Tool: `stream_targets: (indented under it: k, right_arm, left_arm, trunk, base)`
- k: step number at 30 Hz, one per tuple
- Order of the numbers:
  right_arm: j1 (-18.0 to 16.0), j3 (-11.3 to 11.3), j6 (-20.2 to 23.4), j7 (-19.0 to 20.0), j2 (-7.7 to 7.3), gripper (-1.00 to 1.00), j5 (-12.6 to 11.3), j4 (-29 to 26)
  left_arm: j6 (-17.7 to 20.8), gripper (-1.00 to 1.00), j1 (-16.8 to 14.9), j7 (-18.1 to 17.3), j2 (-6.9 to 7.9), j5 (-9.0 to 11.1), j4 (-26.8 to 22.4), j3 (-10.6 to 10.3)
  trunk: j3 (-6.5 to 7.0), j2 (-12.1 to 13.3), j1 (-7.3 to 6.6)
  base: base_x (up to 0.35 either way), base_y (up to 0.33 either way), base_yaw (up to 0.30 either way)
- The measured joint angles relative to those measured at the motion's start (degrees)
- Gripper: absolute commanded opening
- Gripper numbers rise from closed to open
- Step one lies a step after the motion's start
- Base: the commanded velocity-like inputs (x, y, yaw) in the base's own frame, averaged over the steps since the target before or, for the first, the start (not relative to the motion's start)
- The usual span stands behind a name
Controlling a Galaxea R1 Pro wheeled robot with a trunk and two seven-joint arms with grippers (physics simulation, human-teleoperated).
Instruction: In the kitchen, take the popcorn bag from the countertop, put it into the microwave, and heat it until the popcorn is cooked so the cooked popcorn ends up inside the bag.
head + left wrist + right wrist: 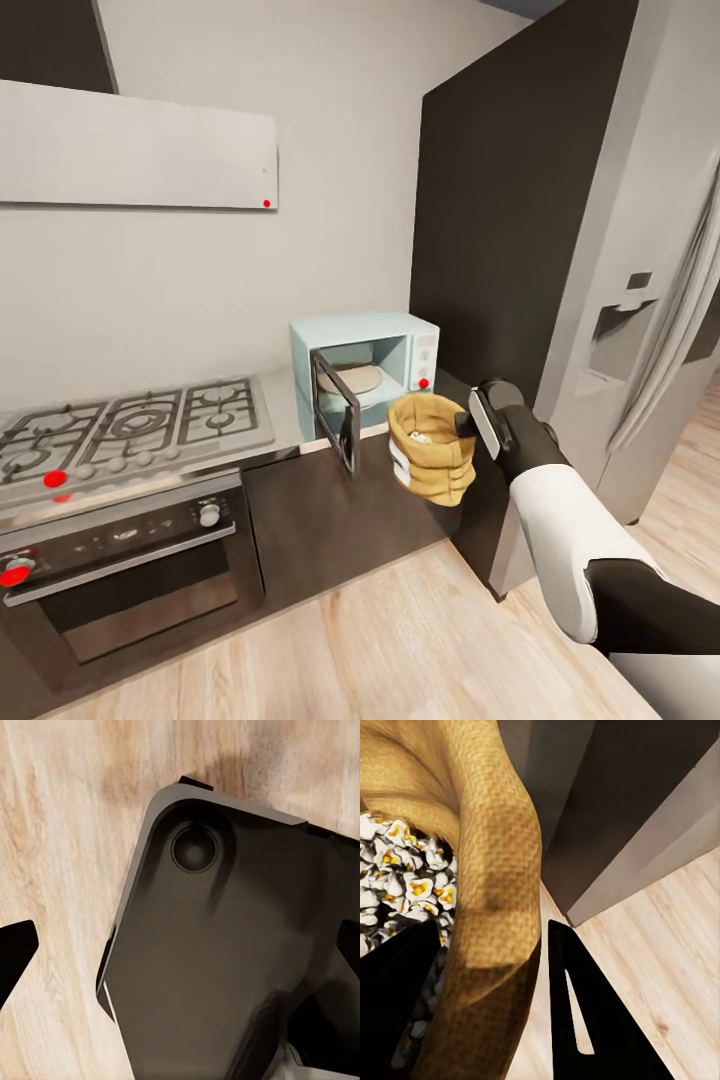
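Popcorn bag (432,448) is being pinched at its right rim by right gripper (521,975), held in air just right of, nearer than, microwave (365,378) w/ door open. Left jaws: can't tell.

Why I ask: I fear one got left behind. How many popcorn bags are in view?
1. The popcorn bag hangs from the right gripper, pinched at its rim, before the open microwave. Others could lie outside the views.

Tan-brown popcorn bag (433,450) (whitish-yellow popcorn (401,881) inside), pale-blue microwave (365,375), light wood-grain floor (400,640).
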Motion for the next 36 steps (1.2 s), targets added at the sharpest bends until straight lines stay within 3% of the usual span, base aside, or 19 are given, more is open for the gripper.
stream_targets:
  k: [13, 22, 29, 36]
  right_arm:
    - [0.0, -0.01, 0.0, 0.1, -0.05, -1.0, -0.19, -0.35]
    - [0.0, 0.06, -0.01, 0.1, 0.49, -1.0, -0.19, -0.56]
    - [0.09, 0.15, -0.01, -0.12, 0.93, -1.0, 0.37, -3.71]
    - [0.09, 0.14, -0.02, -0.19, 0.42, -1.0, 1.18, -4.28]
  left_arm:
    - [0.02, 1.0, -0.02, 0.0, -0.05, 0.0, 0.0, 0.05]
    - [0.02, 1.0, -0.01, -0.02, -0.05, 0.0, 0.0, 0.05]
    - [-0.11, 1.0, -0.02, -0.08, 0.04, 0.02, -0.01, 0.29]
    - [-0.15, 1.0, -0.01, -0.06, 0.04, 0.02, -0.06, 0.29]
  trunk:
    - [0.0, 0.0, -0.01]
    - [0.0, 0.01, 0.02]
    - [0.0, 0.01, 0.02]
    - [0.0, 0.01, 0.02]
  base:
    - [0.303, 0.0, 0.0]
    - [0.024, 0.0, 0.0]
    - [0.0, 0.0, 0.0]
    - [0.0, 0.0, 0.0]
